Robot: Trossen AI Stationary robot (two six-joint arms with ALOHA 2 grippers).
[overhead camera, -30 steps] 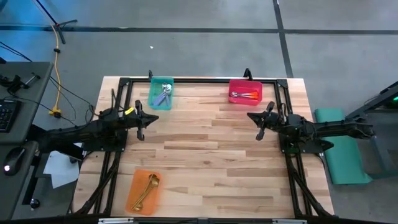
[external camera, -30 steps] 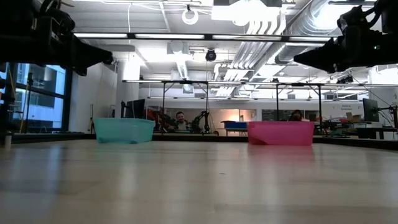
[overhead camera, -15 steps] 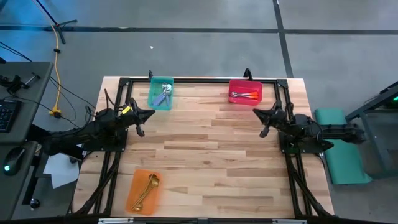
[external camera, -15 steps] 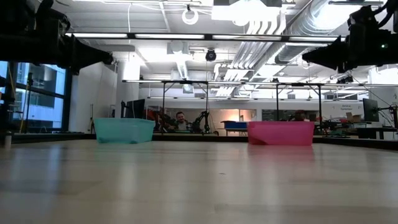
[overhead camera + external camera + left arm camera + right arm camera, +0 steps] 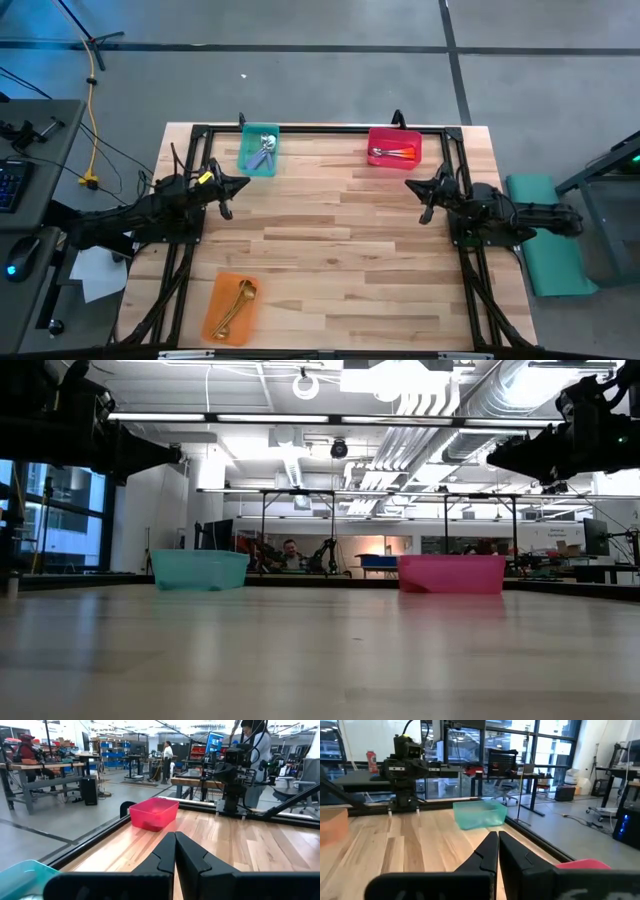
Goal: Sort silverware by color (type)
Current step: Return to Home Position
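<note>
1. At the lower left of the high view, the gold spoons (image 5: 236, 303) are lying together in the orange bin (image 5: 250, 326). They are sitting there because that bin is collecting their colour. Their long axis is running diagonally, from lower left to upper right of the frame, and the bowls seem to be pointing to the upper right.
2. Across the middle of the frame, the bare wooden surface (image 5: 330, 250) is showing no loose silverware, so I judge the sorting done.
3. At centre left, your left end effector (image 5: 228, 192) is hovering above the surface. Its fingers are pressing fully together and gripping nothing. At centre right, the right end effector (image 5: 424, 196) is doing the same, closed and empty. Both look to be parking for home.
4. At the upper left of centre, the lavender-handled spoons (image 5: 263, 152) are resting in the teal bin (image 5: 248, 138). They are leaning diagonally, but I cannot tell which way the bowls are pointing.
5. At the upper right of centre, the orange-handled spoons (image 5: 393, 153) are lying in the pink bin (image 5: 410, 138). Their long axis is running left to right, and the silver bowls are pointing left.
</note>
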